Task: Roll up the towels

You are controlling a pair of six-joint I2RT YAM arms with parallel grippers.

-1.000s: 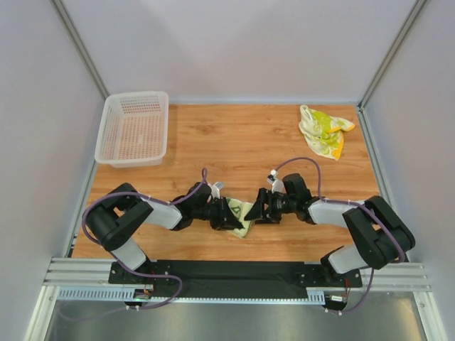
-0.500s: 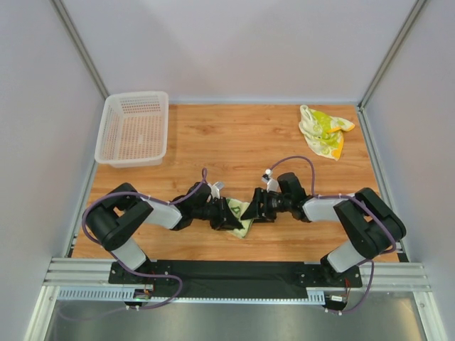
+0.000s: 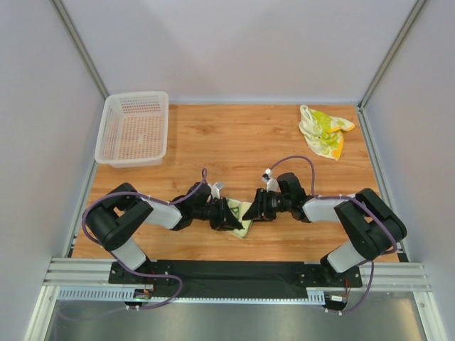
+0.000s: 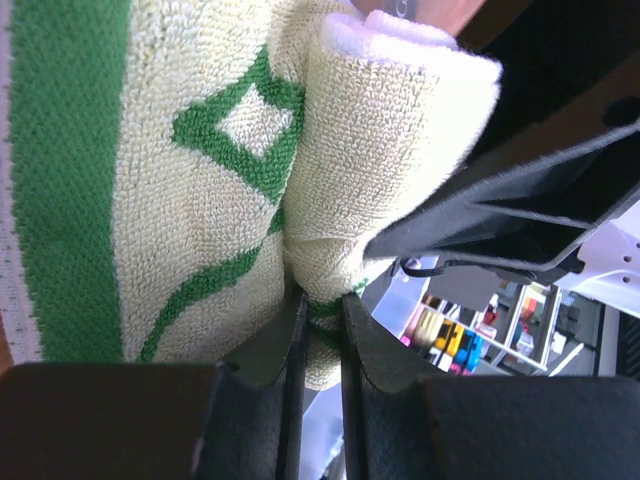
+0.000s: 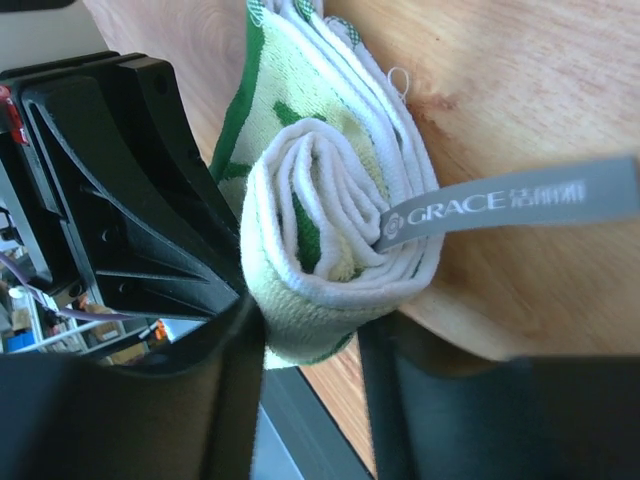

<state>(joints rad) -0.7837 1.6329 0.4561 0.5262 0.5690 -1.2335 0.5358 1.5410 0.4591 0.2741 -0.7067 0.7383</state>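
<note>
- Rolling is in hand on the first cloth: the green-patterned towel (image 5: 320,230) is already wound into a tight spiral. It sits low over the table (image 3: 234,142), near the front edge and between the two arms.
- The left gripper (image 4: 320,310) has its fingers nearly together, pinching a fold of the cloth at the roll's side.
- The right gripper (image 5: 310,350) brackets the spiral end. The roll fills the gap, but both fingers are still closing on it, so it is not yet a grip.
- A grey label (image 5: 500,200) pokes out from the centre of the spiral.
- The next move probably calls for setting this roll down without letting it spring open, so one hand should hold while the other releases.
- The blotched towel (image 3: 323,131) lies crumpled at the far right corner, well apart from both grippers and not yet rolled.
- A white basket (image 3: 102,135) stands at the far left.
</note>
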